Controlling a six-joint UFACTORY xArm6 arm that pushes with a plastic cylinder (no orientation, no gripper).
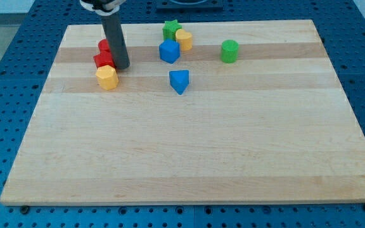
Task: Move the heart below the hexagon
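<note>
The one camera view shows our wooden board (189, 158) on a blue pegboard bench. We carry no gripper, so there is nothing to open or clench; we end in a dark rod, and our tip (120, 66) rests on the board near the view's upper left, holding nothing.

Just at nine o'clock from our tip sit two red blocks: one red block (104, 45) farther up, and a second red block (102, 61) right against the rod. Their shapes are partly hidden by the rod, so we cannot say for sure what they are. At about seven o'clock from our tip, touching or nearly touching it, lies the yellow hexagon (107, 77).

Off at three o'clock is a second cluster: a green star (170, 29), a yellow block (184, 39) that we take for the heart, and a blue block (169, 51) packed close together. At five o'clock from that cluster sits a blue block with a pointed end (179, 81), and a green cylinder (229, 50) stands alone further toward three o'clock.

We judge the task barely begun. The heart lies well apart from the hexagon, up at about two o'clock from it, not at six o'clock. We would have to go to the heart, free it from its neighbours, and push it round to the bare wood beneath the hexagon.
</note>
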